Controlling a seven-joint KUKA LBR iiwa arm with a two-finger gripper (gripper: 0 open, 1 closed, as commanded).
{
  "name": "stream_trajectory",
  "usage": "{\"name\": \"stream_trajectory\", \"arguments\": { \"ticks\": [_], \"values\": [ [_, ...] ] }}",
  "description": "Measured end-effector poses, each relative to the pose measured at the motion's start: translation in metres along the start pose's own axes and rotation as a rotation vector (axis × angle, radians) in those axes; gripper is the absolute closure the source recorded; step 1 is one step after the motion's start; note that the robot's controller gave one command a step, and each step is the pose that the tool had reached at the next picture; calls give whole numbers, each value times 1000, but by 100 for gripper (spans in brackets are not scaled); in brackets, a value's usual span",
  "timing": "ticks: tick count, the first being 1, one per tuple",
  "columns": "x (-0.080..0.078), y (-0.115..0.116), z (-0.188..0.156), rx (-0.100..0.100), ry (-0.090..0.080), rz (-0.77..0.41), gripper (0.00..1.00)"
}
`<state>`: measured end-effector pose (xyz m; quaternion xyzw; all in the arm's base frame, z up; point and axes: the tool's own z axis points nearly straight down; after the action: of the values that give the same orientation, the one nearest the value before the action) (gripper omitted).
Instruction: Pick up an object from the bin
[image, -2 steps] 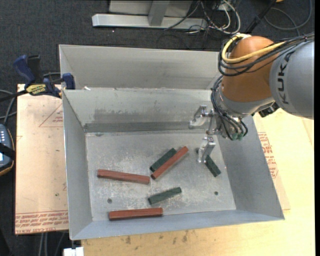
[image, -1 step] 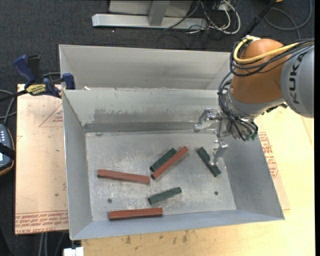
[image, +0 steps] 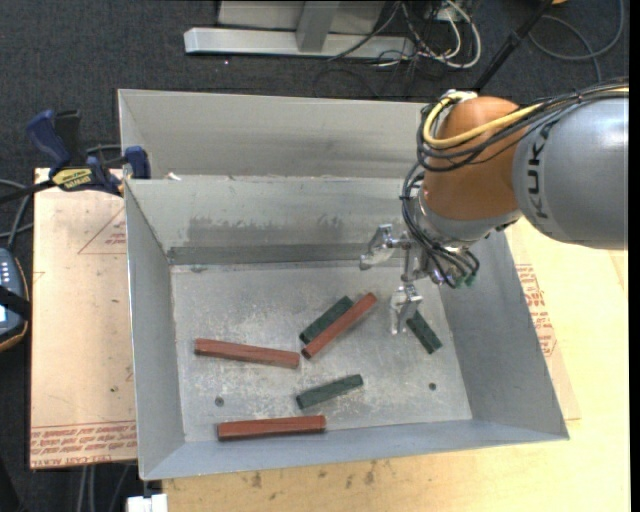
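Observation:
My gripper (image: 392, 282) hangs over the right half of the bin, open, with nothing between its fingers. One metal fingertip (image: 403, 318) reaches down close to the bin floor. Just right of that tip lies a short dark green bar (image: 425, 335), tilted. I cannot tell whether the tip touches it. To the left of the gripper a red-brown bar (image: 345, 321) lies diagonally, side by side with a dark green bar (image: 324, 322).
Further bars lie on the bin floor: a red-brown one (image: 247, 352) at the left, a dark green one (image: 329, 391) near the middle front, and a red-brown one (image: 271, 427) along the front wall. The arm's orange cover and cables hang over the bin's right rear.

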<state>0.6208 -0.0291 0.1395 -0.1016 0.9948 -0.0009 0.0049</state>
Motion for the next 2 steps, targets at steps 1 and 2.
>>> {"name": "stream_trajectory", "arguments": {
  "ticks": [1,2],
  "values": [
    [5,43,60,-1,-14,-72,100],
    [5,43,60,-1,-14,-71,100]
  ]
}}
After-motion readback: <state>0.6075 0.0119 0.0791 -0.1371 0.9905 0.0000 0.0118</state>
